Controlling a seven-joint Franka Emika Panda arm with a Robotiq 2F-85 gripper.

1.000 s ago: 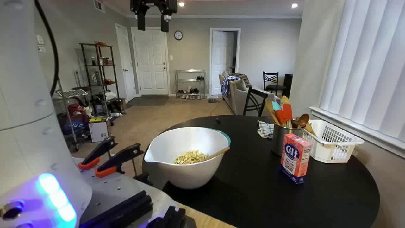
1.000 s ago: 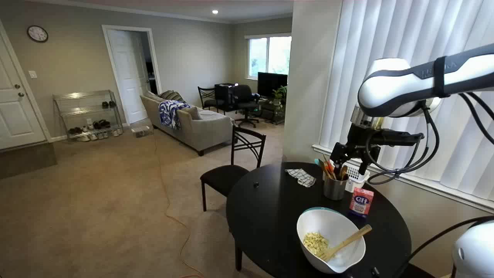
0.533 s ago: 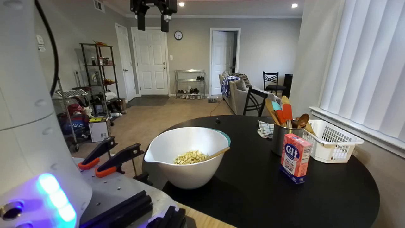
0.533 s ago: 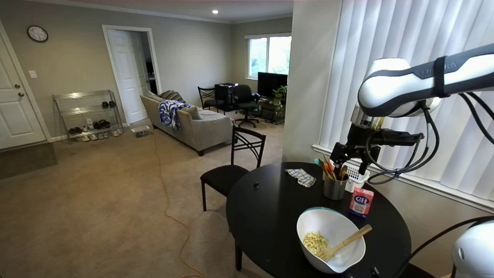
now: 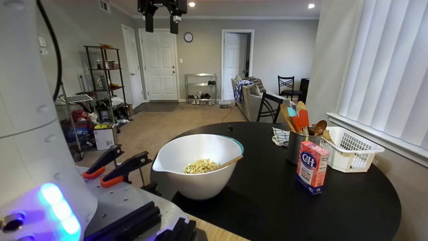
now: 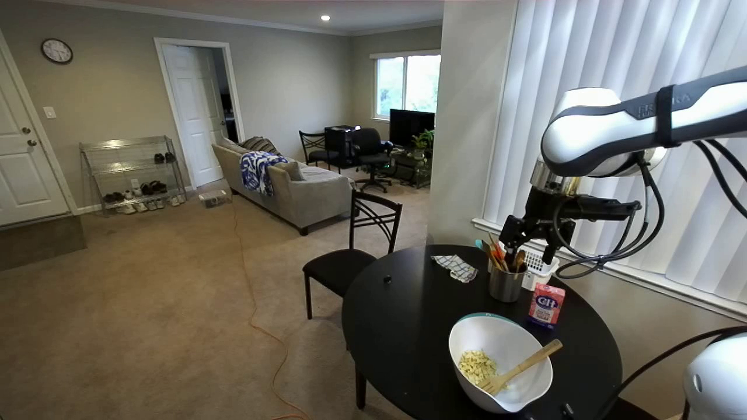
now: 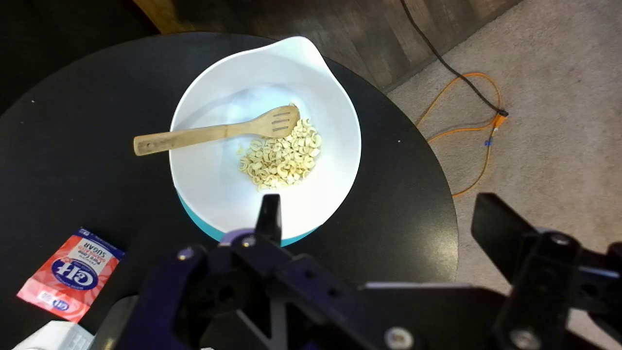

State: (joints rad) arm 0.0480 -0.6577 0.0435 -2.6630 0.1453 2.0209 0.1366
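Observation:
My black gripper is open with nothing between its fingers. It hangs high above the table in both exterior views, fingers pointing down. In the wrist view its fingers are spread wide. A white bowl with a teal rim base lies below; one finger overlaps its edge in that view. The bowl also shows in both exterior views. It holds pale macaroni and a slotted wooden spatula, whose handle rests over the rim. A pink sugar box stands upright on the table.
The round black table also holds a metal utensil pot with wooden and red utensils. A white basket stands behind the sugar box, and a checked cloth lies near the pot. A black chair stands by the table.

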